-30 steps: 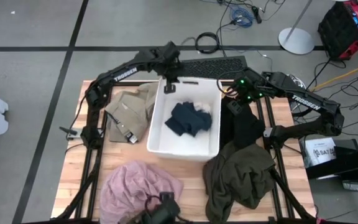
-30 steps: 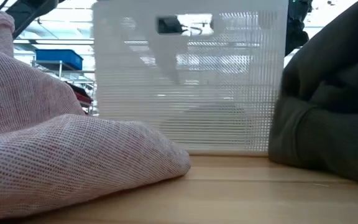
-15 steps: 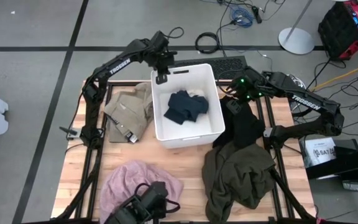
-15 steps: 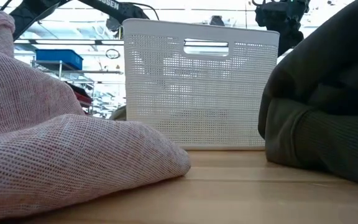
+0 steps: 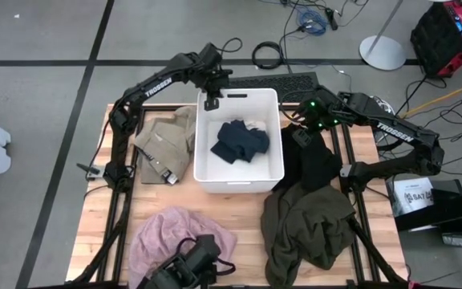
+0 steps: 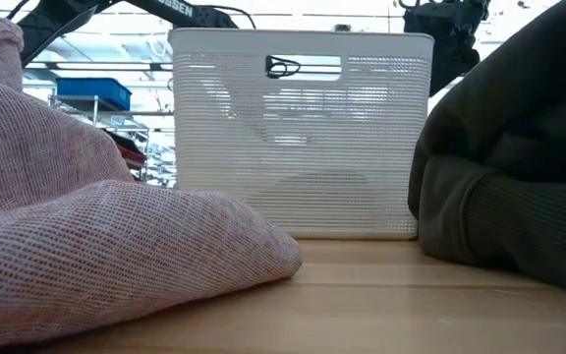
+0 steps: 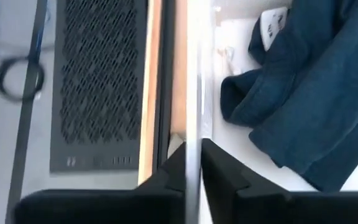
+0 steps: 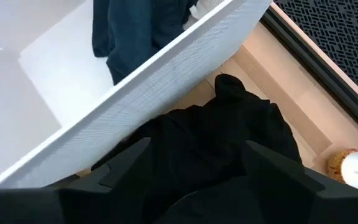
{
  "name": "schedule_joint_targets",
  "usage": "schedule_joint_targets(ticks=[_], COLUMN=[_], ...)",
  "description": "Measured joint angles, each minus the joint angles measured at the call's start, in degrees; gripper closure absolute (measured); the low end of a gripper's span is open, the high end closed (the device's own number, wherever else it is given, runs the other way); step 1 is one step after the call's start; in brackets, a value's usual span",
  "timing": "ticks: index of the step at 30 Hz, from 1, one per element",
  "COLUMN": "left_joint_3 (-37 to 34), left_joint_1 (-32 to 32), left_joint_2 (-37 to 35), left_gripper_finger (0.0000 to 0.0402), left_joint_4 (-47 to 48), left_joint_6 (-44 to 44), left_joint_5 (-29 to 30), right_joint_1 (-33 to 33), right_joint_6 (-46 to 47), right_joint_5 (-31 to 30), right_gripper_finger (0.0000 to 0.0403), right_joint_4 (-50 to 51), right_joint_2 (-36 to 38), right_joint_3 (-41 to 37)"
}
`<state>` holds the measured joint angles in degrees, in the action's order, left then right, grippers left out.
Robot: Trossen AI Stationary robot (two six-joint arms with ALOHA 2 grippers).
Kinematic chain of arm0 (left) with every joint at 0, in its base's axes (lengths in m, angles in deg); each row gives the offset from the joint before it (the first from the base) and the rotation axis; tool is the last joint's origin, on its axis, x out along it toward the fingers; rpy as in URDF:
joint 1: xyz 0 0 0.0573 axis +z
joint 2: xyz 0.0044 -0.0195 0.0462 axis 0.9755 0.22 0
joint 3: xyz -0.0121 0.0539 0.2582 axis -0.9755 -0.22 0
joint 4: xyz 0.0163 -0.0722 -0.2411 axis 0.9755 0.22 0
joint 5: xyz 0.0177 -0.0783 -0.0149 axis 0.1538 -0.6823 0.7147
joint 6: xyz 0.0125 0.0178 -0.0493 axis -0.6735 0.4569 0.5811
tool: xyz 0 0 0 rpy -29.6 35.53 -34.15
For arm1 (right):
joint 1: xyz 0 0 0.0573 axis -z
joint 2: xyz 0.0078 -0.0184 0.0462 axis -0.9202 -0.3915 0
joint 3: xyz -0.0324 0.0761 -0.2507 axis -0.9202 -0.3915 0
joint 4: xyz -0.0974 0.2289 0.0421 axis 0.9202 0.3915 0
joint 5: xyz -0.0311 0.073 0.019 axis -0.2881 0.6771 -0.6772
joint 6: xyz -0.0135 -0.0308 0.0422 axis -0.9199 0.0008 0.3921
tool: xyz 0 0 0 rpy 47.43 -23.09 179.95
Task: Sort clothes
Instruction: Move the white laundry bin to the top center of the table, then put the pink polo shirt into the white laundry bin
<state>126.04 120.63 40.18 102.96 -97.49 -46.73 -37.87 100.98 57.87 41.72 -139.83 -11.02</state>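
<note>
Pinches the far rim of the white bin [image 5: 239, 186] with the left end effector [image 5: 212, 103], squaring it back up (navy garment [image 5: 239, 143] already inside), right end effector [image 5: 299, 132] spread above the black garment [image 5: 319, 164].

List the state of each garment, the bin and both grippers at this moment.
white bin: upright on the table, far rim between the left gripper's fingers.
navy garment: crumpled inside the bin.
tan garment: left of the bin.
pink garment: heaped, near edge.
olive garment: heaped.
black garment: under the right gripper.
left gripper: straddling the rim.
right gripper: open.
</note>
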Motion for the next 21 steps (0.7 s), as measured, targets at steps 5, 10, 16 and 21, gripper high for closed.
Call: schedule_joint_targets(ticks=[5,10,16,21], left_joint_3=[0.8,1.0,1.1,1.1], left_joint_1=[-1.4,-3.2,-5.4,-7.9], left_joint_2=[-1.6,-5.7,-15.6,-24.6], left_gripper_finger=[0.0287,0.0253,0.0247,0.0246], left_joint_4=[2.5,3.2,4.1,5.8], left_joint_6=[1.6,1.2,2.3,6.1], left_joint_5=[4.8,6.8,10.9,7.7], right_joint_1=[0.0,0.0,0.0,0.0], right_joint_6=[-0.4,-0.4,-0.4,0.2], right_joint_5=[0.0,0.0,0.0,0.0], right_gripper_finger=[0.0165,0.0165,0.0165,0.0165], right_joint_4=[-0.5,-0.7,-0.6,-0.6], right_joint_2=[0.0,0.0,0.0,0.0], right_joint_3=[0.0,0.0,0.0,0.0])
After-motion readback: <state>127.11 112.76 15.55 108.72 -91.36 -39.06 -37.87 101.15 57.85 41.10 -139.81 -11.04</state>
